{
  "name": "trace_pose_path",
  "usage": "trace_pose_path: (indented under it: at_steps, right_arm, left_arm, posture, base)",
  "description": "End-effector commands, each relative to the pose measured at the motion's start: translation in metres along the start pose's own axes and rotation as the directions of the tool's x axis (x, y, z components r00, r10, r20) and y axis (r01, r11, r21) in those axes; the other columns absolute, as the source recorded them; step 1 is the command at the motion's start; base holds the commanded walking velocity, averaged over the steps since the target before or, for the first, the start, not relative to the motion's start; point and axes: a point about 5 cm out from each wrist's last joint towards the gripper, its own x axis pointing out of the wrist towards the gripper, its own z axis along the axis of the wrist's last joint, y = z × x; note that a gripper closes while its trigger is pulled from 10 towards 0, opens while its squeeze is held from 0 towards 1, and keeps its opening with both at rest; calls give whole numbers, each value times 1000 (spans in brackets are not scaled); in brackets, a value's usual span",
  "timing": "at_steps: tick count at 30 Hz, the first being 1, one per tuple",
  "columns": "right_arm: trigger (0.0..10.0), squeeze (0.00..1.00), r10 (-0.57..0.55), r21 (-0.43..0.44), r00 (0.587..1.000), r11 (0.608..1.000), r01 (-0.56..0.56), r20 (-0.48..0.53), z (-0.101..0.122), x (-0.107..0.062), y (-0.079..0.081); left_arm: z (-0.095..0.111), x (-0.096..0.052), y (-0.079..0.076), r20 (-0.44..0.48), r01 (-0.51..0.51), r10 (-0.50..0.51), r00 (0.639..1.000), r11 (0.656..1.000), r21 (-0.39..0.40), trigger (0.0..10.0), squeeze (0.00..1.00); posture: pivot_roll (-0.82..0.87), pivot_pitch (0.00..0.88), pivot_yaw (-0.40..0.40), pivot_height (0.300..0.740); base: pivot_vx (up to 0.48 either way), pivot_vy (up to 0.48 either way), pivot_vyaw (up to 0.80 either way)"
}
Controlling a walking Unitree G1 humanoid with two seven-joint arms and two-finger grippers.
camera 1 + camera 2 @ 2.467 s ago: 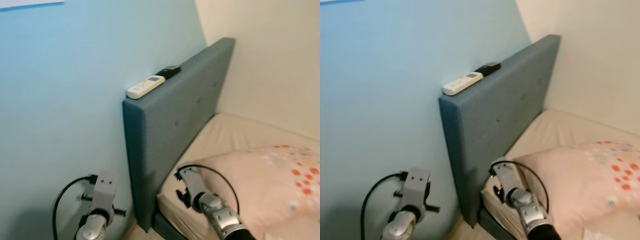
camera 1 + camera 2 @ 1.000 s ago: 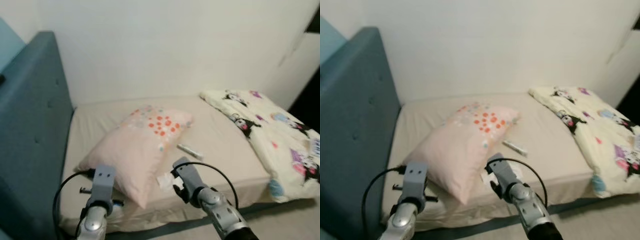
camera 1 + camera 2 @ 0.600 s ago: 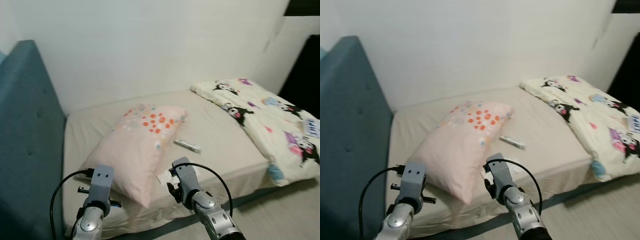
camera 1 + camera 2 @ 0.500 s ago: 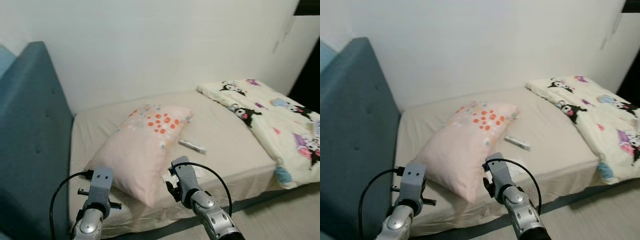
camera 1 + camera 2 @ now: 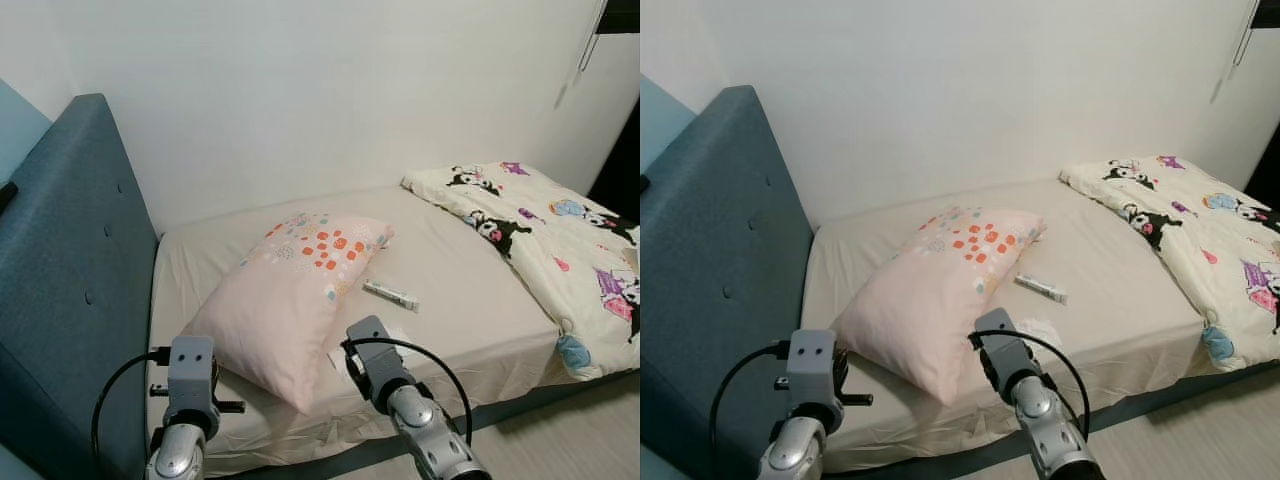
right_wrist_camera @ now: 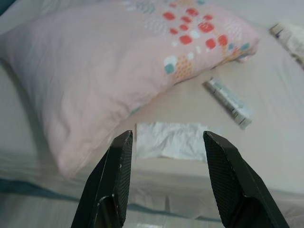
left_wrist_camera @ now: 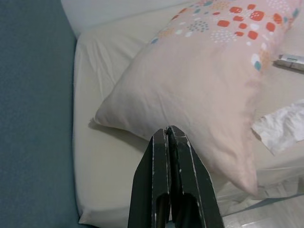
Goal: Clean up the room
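Taking the pink pillow with red and teal dots (image 5: 290, 300) as the landmark, the tall teal upholstered headboard (image 5: 70, 290) stands to its left at the head of the beige-sheeted bed (image 5: 460, 300), with a dark object on the headboard's top edge cut off by the frame, too little of it showing to identify. The left claw (image 7: 168, 135) is held low in front of the pillow's near-left side, its two black fingers pressed together and holding nothing, the silver arm below it rising from the bottom of the head view. The right claw (image 6: 164, 147) is raised just in front of the pillow's near-right corner, fingers spread apart and empty, above the bed's near edge. A crumpled white tissue (image 6: 168, 140) lies flat on the sheet a little to the right of that corner, partly hidden behind the right arm in the head views. Just right of the pillow lies a small white tube with grey print (image 5: 390, 294), its lettering unreadable. Well to the right, a cream blanket with cartoon characters (image 5: 540, 240) is bunched at the foot, cut off by the frame.
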Motion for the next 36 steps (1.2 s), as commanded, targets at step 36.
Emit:
trace_pose_path:
  at_steps: [36]
  right_arm:
    - [10000, 0, 98, 101, 995, 990, -97, -7, -8, -5, 8]
  left_arm:
    - [9, -12, -11, 77, 79, -73, 994, 994, -74, 10000, 0]
  posture:
    - [-23, 12, 13, 740]
  base:
    - [144, 0, 0]
